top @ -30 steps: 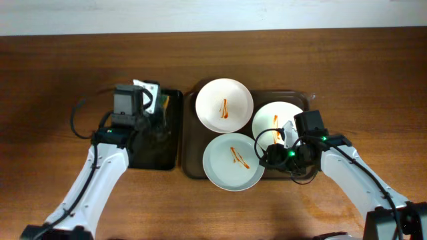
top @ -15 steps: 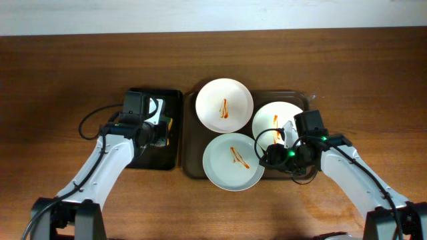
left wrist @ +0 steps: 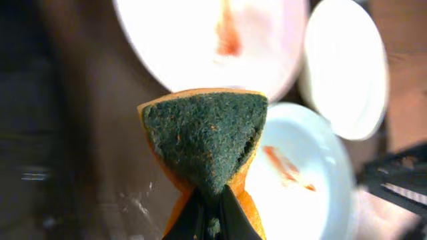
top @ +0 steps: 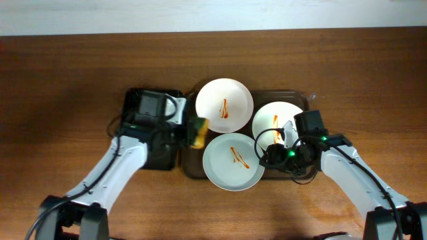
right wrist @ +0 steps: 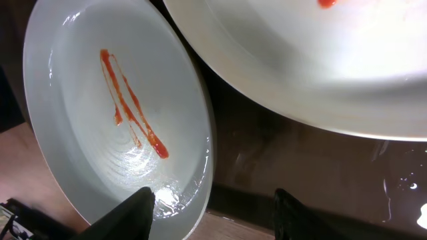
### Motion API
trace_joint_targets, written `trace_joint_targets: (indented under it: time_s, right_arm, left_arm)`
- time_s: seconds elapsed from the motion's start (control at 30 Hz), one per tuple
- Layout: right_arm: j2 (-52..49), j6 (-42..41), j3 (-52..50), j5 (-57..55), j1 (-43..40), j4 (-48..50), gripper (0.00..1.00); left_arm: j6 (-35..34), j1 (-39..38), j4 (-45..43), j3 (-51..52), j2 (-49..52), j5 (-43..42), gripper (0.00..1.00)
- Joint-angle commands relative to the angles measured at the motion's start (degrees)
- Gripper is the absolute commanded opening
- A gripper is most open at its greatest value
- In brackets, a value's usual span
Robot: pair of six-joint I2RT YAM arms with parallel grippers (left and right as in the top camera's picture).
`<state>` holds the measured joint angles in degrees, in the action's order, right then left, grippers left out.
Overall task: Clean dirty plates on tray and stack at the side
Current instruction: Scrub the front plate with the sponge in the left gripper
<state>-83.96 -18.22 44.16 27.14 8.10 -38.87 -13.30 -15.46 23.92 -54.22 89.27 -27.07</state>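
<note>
Three white plates lie on the dark-brown tray (top: 192, 167), each with an orange-red streak: one at the back (top: 224, 105), one at the right (top: 275, 117), one at the front (top: 232, 162). My left gripper (top: 197, 131) is shut on a green-and-orange sponge (left wrist: 203, 137) and holds it above the tray's left part, between the back and front plates. My right gripper (right wrist: 212, 213) is open, with its fingers astride the right rim of the front plate (right wrist: 113, 107), low over the tray.
A narrower black tray (top: 155, 153) stands left of the brown tray, under my left arm. Bare wood tabletop (top: 60, 100) lies on both sides and at the front.
My left gripper has lifted the sponge off the black tray and carried it right, over the brown tray's left part. The right arm has not moved.
</note>
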Motion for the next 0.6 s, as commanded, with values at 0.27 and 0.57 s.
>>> trace_joint_targets:
  time_s: [0.27, 0.57]
  right_arm:
    - [-0.4, -0.3, 0.8, 0.5, 0.5, -0.1, 0.33]
    - [-4.0, -2.6, 0.7, 0.5, 3.1, 1.5, 0.25]
  left_arm:
    - [-13.1, -18.7, -4.6, -0.2, 5.4, -3.6, 0.00]
    - [-21.3, -23.5, -8.5, -0.2, 8.3, -3.5, 0.00]
